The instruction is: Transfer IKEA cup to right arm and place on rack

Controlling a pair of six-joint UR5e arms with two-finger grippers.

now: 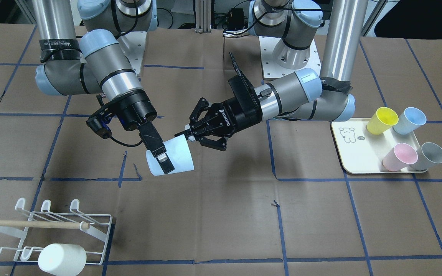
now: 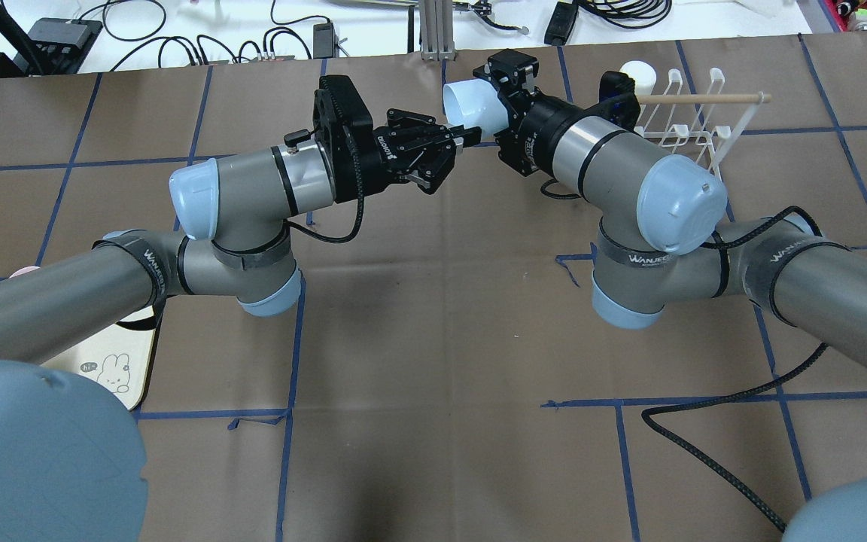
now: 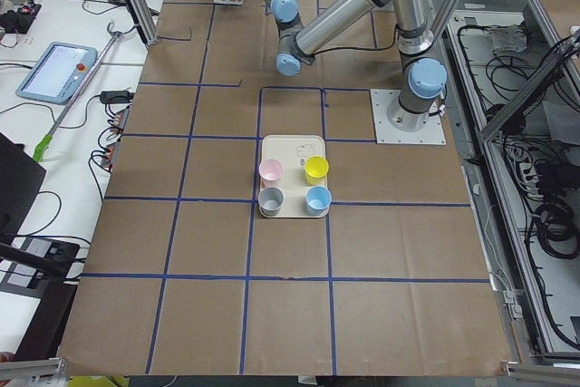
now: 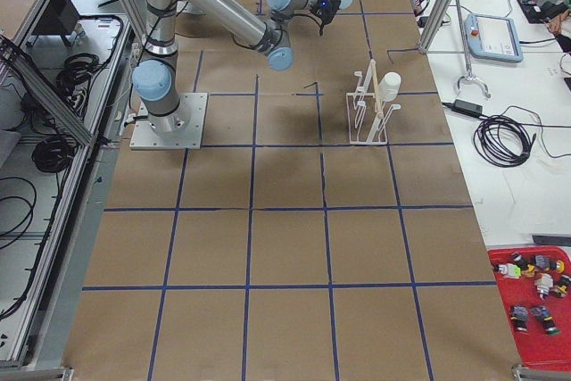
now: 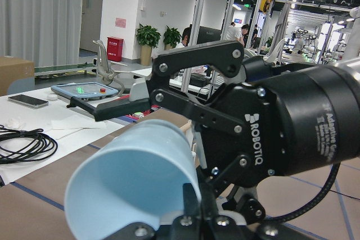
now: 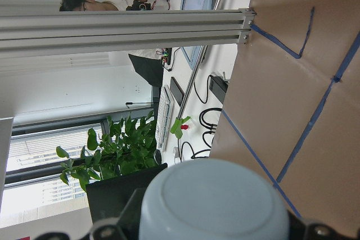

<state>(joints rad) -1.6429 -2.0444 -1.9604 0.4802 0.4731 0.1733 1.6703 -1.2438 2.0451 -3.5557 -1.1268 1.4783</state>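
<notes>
Hanging in the air over the middle of the table [image 1: 244, 214], the light blue cup [image 1: 180, 153] lies on its side. The left gripper [image 1: 186, 136] pinches its rim tight. The right gripper [image 1: 165, 161] has its fingers spread around the cup, the top one not touching.

- We count two arms: left arm [image 1: 294, 92], right arm [image 1: 117, 73].
- Two grippers: left gripper [image 1: 185, 136], right gripper [image 1: 163, 158].
- Six cups: pale blue cup [image 1: 178, 153], yellow cup [image 1: 382, 120], sky-blue cup [image 1: 409, 120], pink cup [image 1: 399, 157], grey cup [image 1: 430, 156], white cup [image 1: 61, 258].
- One tray [image 1: 353, 153].
- One rack [image 1: 94, 231], one wooden dowel [image 1: 33, 223].
</notes>
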